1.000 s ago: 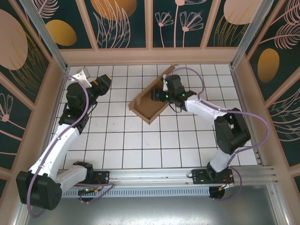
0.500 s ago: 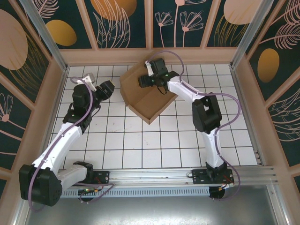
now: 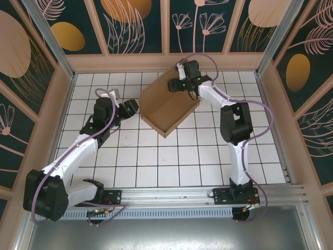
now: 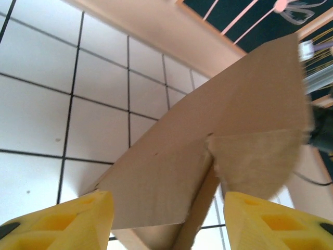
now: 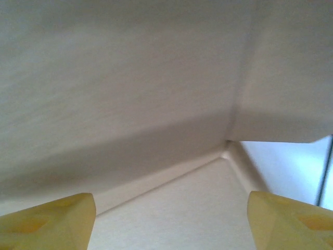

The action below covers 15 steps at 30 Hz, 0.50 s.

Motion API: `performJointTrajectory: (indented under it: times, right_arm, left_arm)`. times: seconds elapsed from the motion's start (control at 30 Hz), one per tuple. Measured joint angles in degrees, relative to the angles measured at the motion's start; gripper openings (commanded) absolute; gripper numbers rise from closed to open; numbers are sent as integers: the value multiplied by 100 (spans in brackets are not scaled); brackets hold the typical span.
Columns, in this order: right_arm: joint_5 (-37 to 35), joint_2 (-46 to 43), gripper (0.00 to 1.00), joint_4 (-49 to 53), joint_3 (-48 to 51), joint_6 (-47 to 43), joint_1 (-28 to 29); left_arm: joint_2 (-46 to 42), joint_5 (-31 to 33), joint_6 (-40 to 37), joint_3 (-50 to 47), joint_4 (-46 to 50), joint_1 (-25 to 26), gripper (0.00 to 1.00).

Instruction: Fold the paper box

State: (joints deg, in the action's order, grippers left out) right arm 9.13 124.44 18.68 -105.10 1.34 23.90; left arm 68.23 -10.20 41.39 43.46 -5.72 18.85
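The paper box (image 3: 174,112) is plain brown cardboard, lying at an angle on the tiles at the back middle, with low walls and a tall panel (image 3: 156,92) standing up along its far left side. My right gripper (image 3: 177,85) hovers over the box's far edge, open; its wrist view looks down into a pale inner corner of the box (image 5: 156,104) between the spread fingertips of the right gripper (image 5: 169,221). My left gripper (image 3: 133,106) sits just left of the box's left corner, open. In the left wrist view the box (image 4: 208,140) fills the space beyond the left gripper (image 4: 169,224).
The white tiled floor (image 3: 156,156) stretches in front of the box toward the arm bases. A wooden wall ledge (image 3: 166,61) runs close behind the box. The aluminium rail (image 3: 171,195) holds both bases at the near edge.
My left gripper has swung right, up to the box's left corner. My right gripper has shifted toward the back, and the big panel that lay open leftward now stands up.
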Motion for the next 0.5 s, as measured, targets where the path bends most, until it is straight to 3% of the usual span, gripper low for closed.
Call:
performJointTrajectory:
  times: [0.37,0.5]
  right_arm:
    - [177,0,76,162,-219,4,160]
    - [199,2,73,306,-437,4,273]
  left_arm:
    - [396,63,-450,4,59,586,57]
    - [404,557,-584,20,151,634,51]
